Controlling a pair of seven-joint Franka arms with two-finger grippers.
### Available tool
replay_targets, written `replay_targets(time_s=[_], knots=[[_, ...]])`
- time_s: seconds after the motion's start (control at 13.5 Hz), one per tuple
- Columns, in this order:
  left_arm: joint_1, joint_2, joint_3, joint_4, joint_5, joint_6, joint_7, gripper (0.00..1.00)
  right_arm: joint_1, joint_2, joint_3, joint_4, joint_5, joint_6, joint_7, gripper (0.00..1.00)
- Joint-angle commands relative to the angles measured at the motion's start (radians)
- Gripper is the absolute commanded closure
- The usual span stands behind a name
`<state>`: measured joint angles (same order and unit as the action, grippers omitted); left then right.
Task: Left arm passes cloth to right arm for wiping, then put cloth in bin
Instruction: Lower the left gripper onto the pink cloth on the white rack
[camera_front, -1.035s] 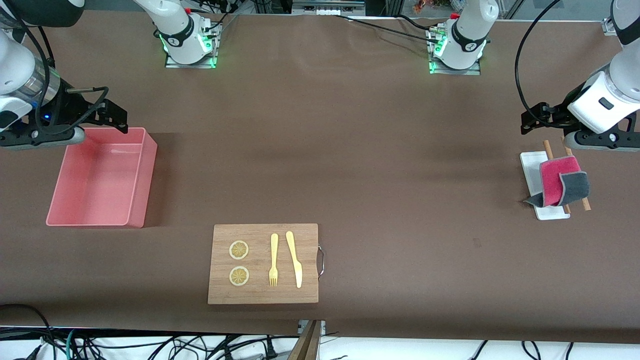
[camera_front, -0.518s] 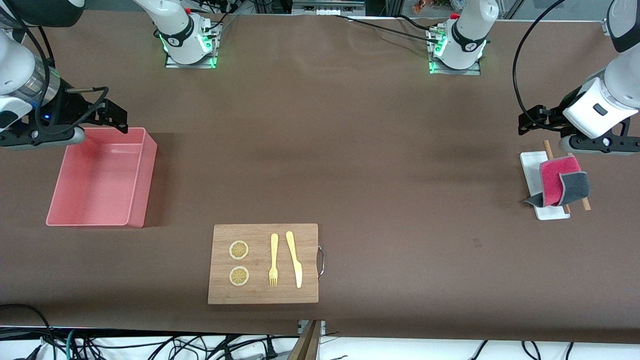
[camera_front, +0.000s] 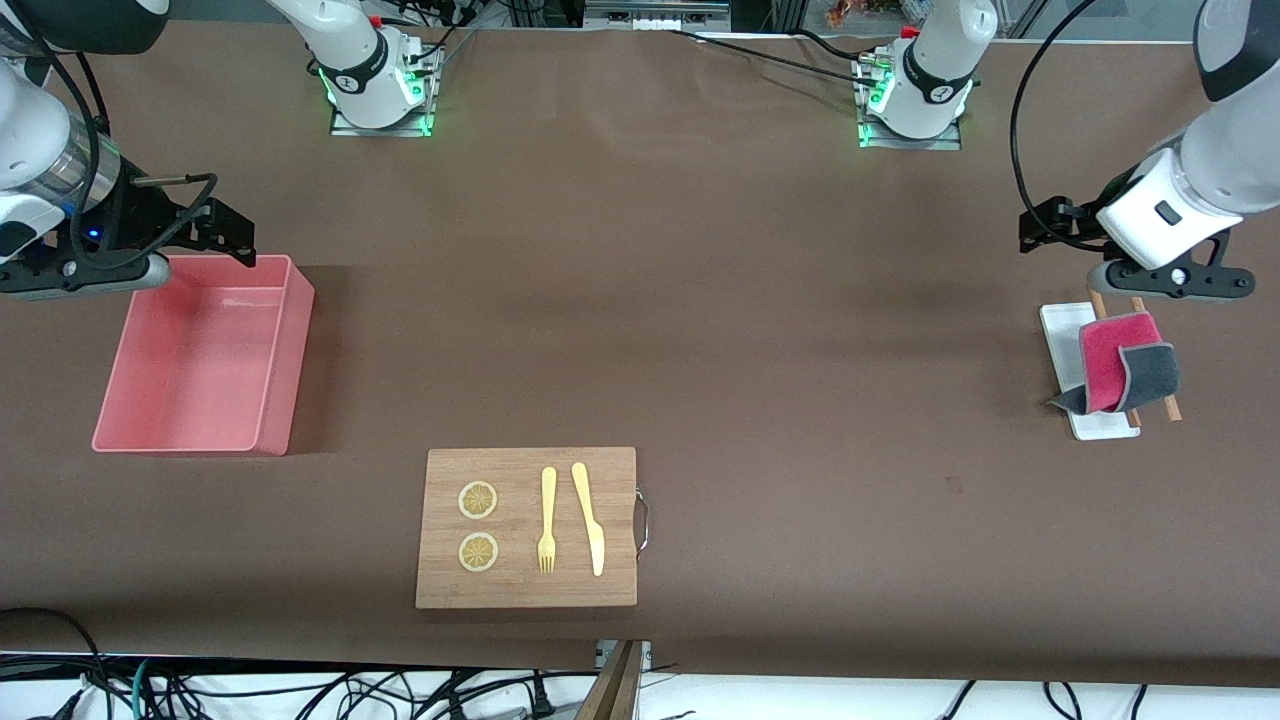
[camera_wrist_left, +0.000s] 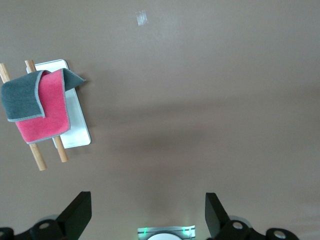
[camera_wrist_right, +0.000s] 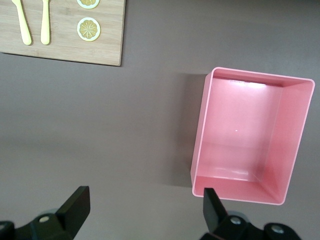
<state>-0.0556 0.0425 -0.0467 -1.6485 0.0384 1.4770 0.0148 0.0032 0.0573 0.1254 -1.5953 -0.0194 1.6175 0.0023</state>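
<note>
While the cloth (camera_front: 1120, 365) lies draped over two wooden sticks (camera_front: 1133, 355) and the small white tray (camera_front: 1070, 362) at the left arm's end of the table (camera_front: 700, 300), its crimson face shows with one grey corner folded over it; a second grey corner hangs past the tray's edge onto the table. The left gripper (camera_front: 1045, 227) hangs in the air over bare table beside the tray, on the side away from the front camera; its fingers (camera_wrist_left: 80, 212) stand fully apart and hold nothing. The bin (camera_front: 285, 300) sits well apart from the cloth, at the right arm's end of the table. The right arm waits; the right gripper (camera_front: 228, 232) hangs over the bin's edge farthest from the front camera, fingers (camera_wrist_right: 75, 205) wide apart and holding nothing. Between the cloth and the bin the table is open brown surface; the wooden board (camera_front: 526, 590), carrying a fork (camera_front: 547, 520), a knife (camera_front: 588, 515) and two lemon slices (camera_front: 478, 525), lies nearer the front camera than the cloth, between cloth and bin.
</note>
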Motion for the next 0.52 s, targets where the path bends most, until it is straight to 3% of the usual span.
replay_targets(time_s=[0.0,0.44], knots=[[-0.001,0.011,-0.042,0.015,0.093,-0.082,0.132,0.0,-0.002,0.006,0.002,0.02,-0.017,-0.015,-0.01,0.0],[0.005,0.048,-0.05,-0.114,0.201,-0.052,0.601,0.0,-0.002,0.006,0.002,0.021,-0.017,-0.015,-0.01,0.0]])
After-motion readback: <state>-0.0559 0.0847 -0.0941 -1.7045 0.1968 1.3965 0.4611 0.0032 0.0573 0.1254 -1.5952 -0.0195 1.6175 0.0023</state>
